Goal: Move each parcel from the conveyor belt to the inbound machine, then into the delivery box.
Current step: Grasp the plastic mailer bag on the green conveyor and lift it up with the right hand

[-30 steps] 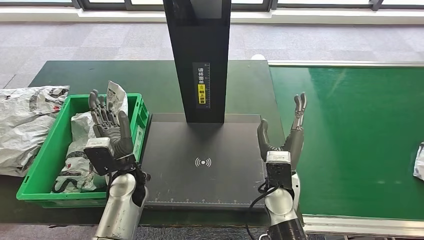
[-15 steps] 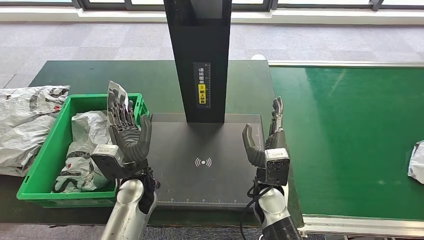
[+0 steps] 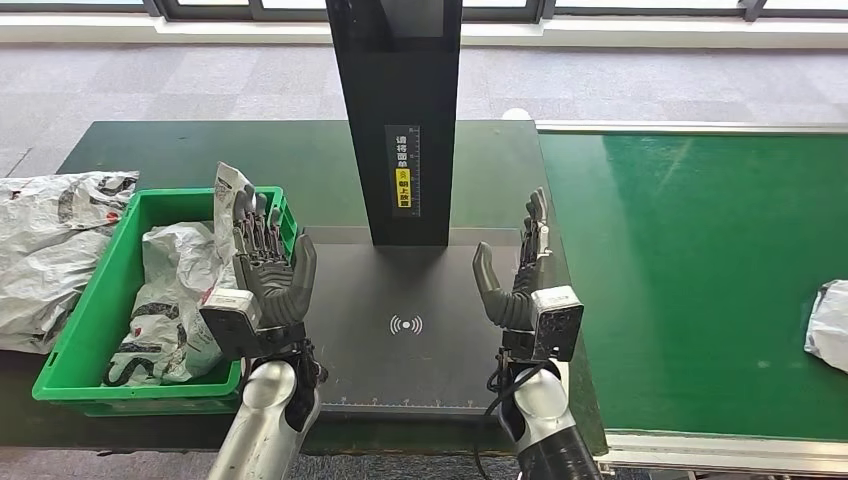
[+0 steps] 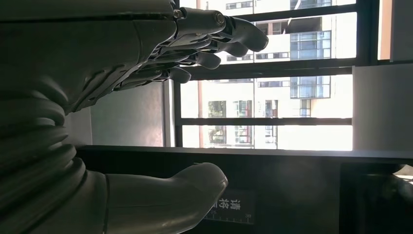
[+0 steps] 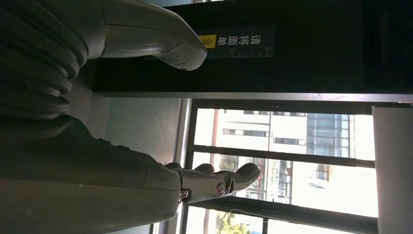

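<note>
**Over the scanner plate, two hands waiting with nothing in them**

Above the inbound machine (image 3: 405, 325), the left hand (image 3: 268, 272) and right hand (image 3: 518, 282) are facing each other, fingers spread, holding nothing. A white crinkled parcel (image 3: 828, 338) is lying on the conveyor belt (image 3: 700, 270), cut off by the frame edge. Further parcels are filling the green delivery box (image 3: 88, 330).

Two robot hands, left hand (image 3: 268, 275) and right hand (image 3: 520, 285), rise over one black inbound machine (image 3: 405, 330); one green delivery box (image 3: 95, 330) holds parcels too crumpled to count, and one white parcel (image 3: 828, 325) lies on one conveyor belt (image 3: 700, 270).
</note>
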